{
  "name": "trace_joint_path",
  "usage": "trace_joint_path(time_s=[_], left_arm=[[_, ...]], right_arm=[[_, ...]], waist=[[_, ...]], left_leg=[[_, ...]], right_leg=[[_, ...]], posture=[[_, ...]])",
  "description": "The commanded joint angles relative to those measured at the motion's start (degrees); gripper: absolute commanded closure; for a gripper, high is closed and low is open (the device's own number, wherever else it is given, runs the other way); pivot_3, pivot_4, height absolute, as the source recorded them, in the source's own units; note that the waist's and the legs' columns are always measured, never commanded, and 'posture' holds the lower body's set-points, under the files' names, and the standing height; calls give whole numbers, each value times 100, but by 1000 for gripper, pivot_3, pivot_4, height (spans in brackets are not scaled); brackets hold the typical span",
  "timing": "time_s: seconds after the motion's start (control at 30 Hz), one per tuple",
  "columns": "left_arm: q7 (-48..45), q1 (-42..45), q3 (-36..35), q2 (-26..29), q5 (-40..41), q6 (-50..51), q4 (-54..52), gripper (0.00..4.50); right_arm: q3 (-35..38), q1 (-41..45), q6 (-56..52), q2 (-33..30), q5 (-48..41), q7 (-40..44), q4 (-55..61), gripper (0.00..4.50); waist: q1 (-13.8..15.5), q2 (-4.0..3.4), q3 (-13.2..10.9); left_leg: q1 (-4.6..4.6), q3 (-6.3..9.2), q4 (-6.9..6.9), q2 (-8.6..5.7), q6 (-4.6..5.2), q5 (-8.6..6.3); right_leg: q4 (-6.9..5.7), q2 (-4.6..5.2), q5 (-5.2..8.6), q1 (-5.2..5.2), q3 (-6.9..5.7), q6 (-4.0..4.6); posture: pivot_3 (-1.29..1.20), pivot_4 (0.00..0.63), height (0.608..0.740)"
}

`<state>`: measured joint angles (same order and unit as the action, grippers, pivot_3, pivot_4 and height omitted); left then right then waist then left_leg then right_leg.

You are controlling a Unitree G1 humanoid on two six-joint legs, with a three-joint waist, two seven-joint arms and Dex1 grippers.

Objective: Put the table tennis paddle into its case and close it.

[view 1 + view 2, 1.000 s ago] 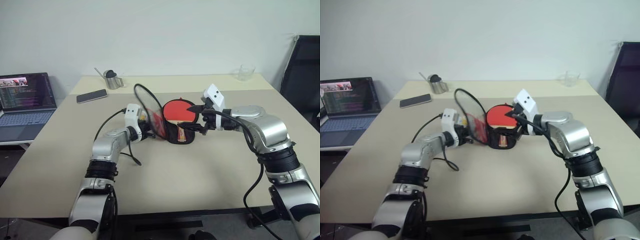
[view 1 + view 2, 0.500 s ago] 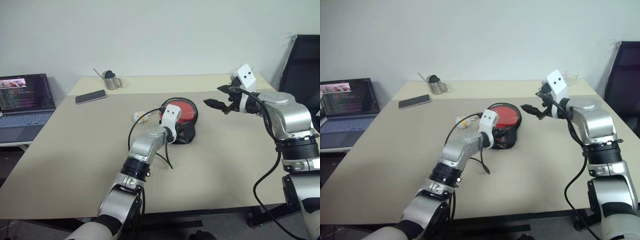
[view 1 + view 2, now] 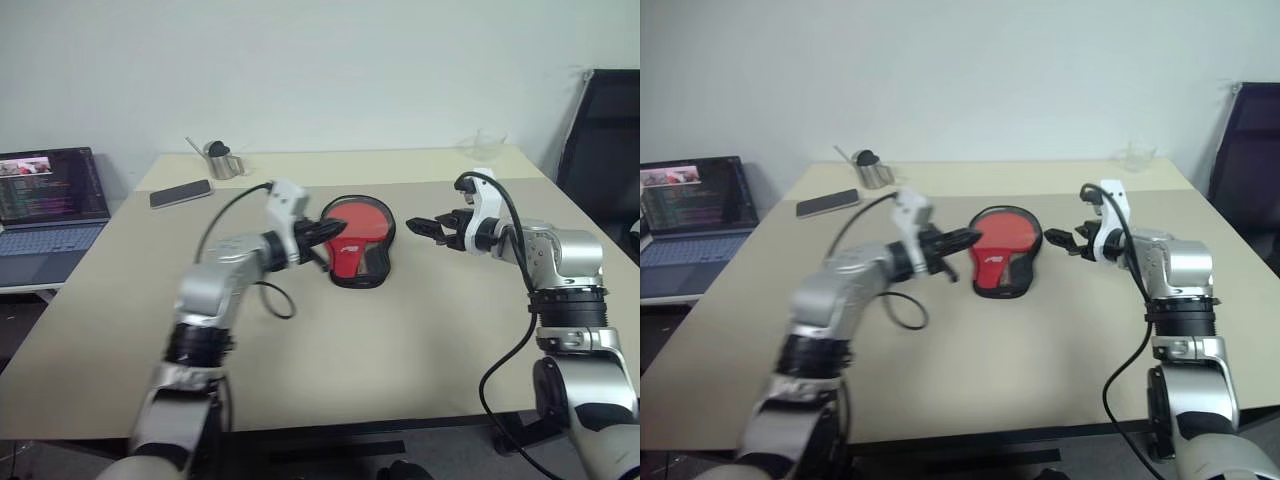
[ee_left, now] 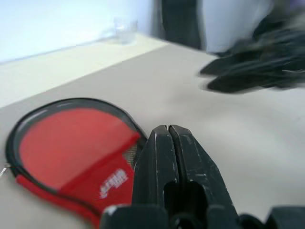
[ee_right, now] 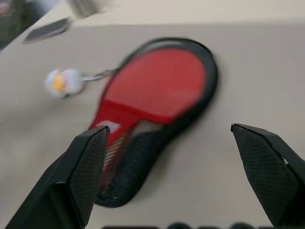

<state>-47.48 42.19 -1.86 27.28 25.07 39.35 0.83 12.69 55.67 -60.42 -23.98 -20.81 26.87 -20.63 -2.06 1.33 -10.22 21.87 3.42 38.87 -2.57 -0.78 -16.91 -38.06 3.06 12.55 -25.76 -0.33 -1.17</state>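
Case point(image 3: 358, 240) on beige table point(image 3: 400, 330).

Left tool point(image 3: 335, 229) pinched closed, empty; right tool point(image 3: 424, 227) spread wide, seemingly empty.

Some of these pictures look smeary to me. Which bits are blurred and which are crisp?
Left wrist view: the closed left gripper is fairly crisp, while the other arm's black fingers are smeared. Right wrist view: the case and its fluffy charm look soft, and the phone is streaked. Left eye view: the left arm is slightly blurred; the table is sharp.
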Motion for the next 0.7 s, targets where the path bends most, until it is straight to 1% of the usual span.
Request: trace_joint_path(time_s=[0.03, 0.1, 0.13, 0.23, 0.4, 0.43, 0.53, 0.7], left_arm=[[-447, -178, -528, 640, 567, 504, -489, 4091], [-547, -432, -538, 985, 563, 584, -596, 3536], [-559, -555, -530, 1097, 559, 609, -676, 3169], [-486, -814, -650, 1225, 687, 766, -929, 2121], [-332, -1215, -884, 1311, 975, 1019, -1377, 318], [-308, -1292, -907, 1339, 1013, 1061, -1456, 27], [-219, -1462, -949, 1447, 1050, 1116, -1621, 27], [-79, -1705, -920, 1683, 833, 894, -1704, 27]], right_arm=[[983, 329, -498, 369, -609, -470, -498, 0], [1404, 444, -745, 551, -898, -572, -857, 0], [1655, 525, -860, 620, -1005, -745, -1107, 0], [2097, 680, -1023, 731, -1227, -1090, -1565, 0], [2392, 749, -987, 859, -1328, -1578, -2008, 0], [2422, 750, -993, 877, -1353, -1628, -2066, 0], [2326, 713, -1029, 906, -1364, -1646, -2107, 0], [2349, 682, -952, 969, -1384, -1678, -2327, 0]], waist=[[23, 0, 0], [22, 0, 0], [22, -1, 1], [44, -1, 0], [39, 0, 1], [33, 0, 0], [15, 0, 0], [9, 0, 0]], left_leg=[[1, 3, 1, 0, 0, 0], [1, 5, 3, 0, 4, -2], [-2, 4, 4, -1, 15, -8], [-2, 8, 3, -1, 17, -9], [2, 16, 4, -2, 18, -10], [1, 15, 4, -2, 18, -10], [-2, 13, 3, -1, 21, -11], [-10, 9, 2, 0, 24, -12]], right_leg=[[1, -1, 0, 0, -3, 0], [3, -1, -1, 3, -7, 0], [1, -1, -1, 5, -6, 0], [5, -1, -1, 10, -9, 0], [10, 0, -1, 13, -15, 0], [9, 0, -1, 13, -13, 0], [6, 0, -1, 14, -12, 1], [4, -3, -1, 19, -11, 1]], posture=[[0, 150, 740], [0, 150, 740], [0, 150, 740], [0, 150, 740], [0, 150, 740], [0, 150, 740], [0, 150, 740], [0, 150, 740]])
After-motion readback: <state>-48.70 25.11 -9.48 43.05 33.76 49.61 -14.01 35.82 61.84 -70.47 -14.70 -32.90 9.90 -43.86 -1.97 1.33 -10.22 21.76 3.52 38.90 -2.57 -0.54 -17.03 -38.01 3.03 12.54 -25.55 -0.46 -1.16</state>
